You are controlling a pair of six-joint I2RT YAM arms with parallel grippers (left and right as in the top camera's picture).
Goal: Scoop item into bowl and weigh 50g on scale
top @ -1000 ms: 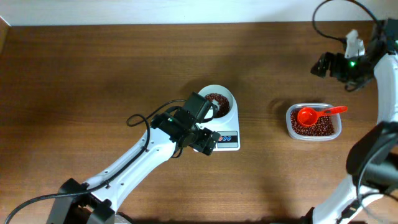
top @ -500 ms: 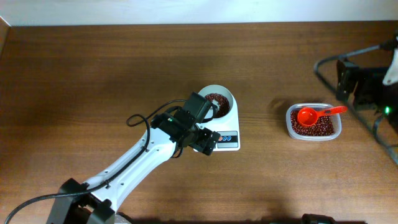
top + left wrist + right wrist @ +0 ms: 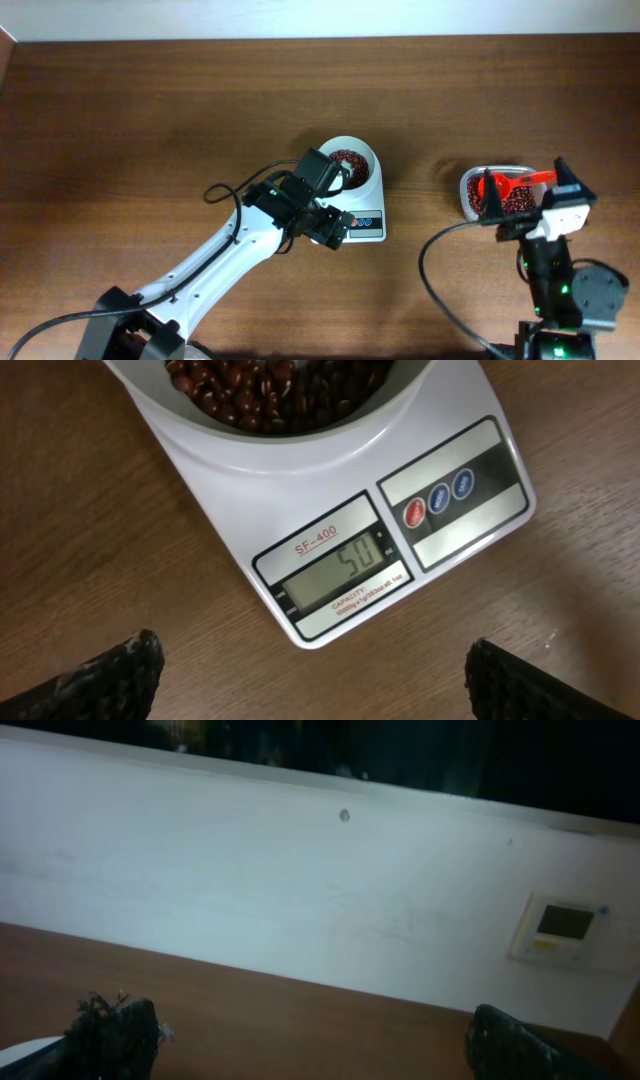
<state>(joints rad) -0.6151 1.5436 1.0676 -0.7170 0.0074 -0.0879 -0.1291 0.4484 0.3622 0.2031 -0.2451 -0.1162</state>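
The white bowl (image 3: 345, 142) sits on the white scale (image 3: 372, 228) at the table's middle, with red-brown beans (image 3: 350, 161) heaped inside. In the left wrist view the bowl (image 3: 290, 435), its beans (image 3: 270, 380) and the scale (image 3: 250, 500) fill the top, and the display (image 3: 340, 570) reads 50. My left gripper (image 3: 332, 205) (image 3: 310, 665) hovers open over the scale's near-left side, holding nothing. My right gripper (image 3: 527, 188) (image 3: 310, 1025) stands open and empty beside the tub, facing the back wall.
A clear plastic tub (image 3: 465, 190) of more beans stands right of the scale, with a red scoop (image 3: 495, 184) lying in it. The right arm's base (image 3: 560, 300) and cable (image 3: 440, 270) take up the front right. A wall panel (image 3: 560, 925) shows behind the table.
The right arm swung from the far right back corner down to the front right, and its open gripper now stands by the tub. The left arm, bowl and scale have not moved.
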